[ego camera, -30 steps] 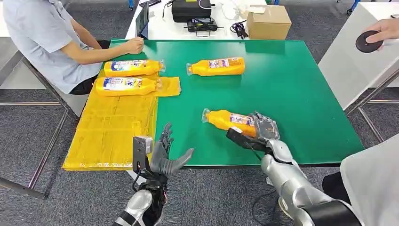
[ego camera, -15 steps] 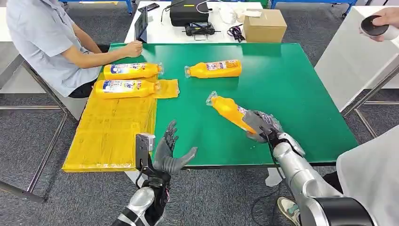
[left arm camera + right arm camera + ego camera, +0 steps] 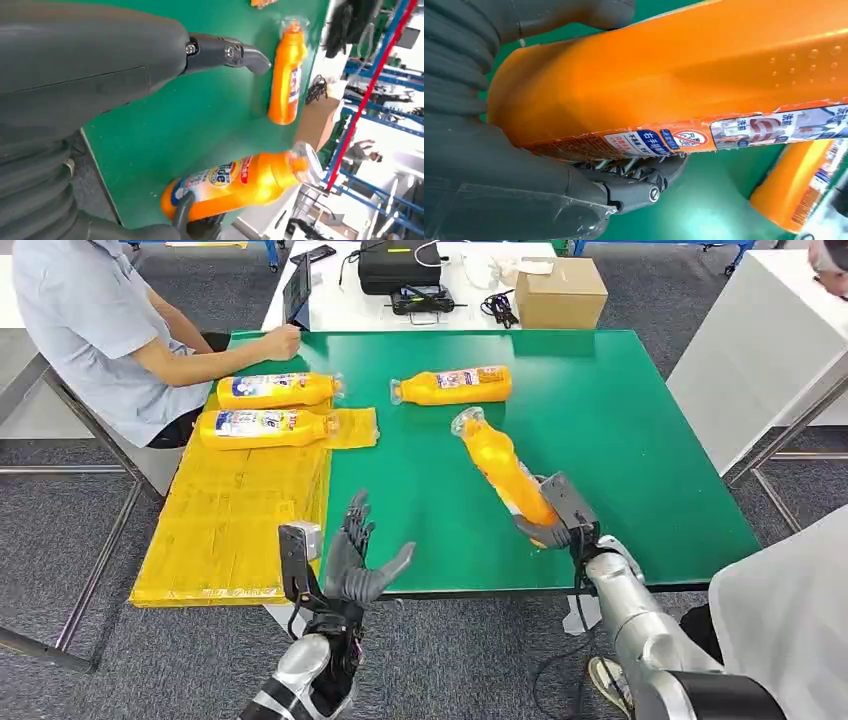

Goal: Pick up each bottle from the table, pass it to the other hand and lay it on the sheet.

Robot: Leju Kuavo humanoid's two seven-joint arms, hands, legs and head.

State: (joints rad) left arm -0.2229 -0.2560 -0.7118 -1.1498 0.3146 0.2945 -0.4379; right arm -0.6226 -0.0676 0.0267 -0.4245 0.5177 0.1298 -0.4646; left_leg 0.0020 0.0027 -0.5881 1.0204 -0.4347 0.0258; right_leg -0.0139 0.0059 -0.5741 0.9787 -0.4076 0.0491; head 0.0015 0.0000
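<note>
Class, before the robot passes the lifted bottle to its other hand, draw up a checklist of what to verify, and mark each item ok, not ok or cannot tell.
1. Right hand grips the lifted bottle at its base end: ok.
2. Bottle off the green table: ok.
3. Left hand holds nothing, fingers apart: ok.
4. Grip firm enough for the pass: cannot tell.
5. Bare space on the yellow sheet below the two laid bottles: ok.
6. Last bottle still lying on the table: ok.

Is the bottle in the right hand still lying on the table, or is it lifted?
Lifted. The right hand grips the bottle at its base, tilted with the cap end raised above the green table.
</note>
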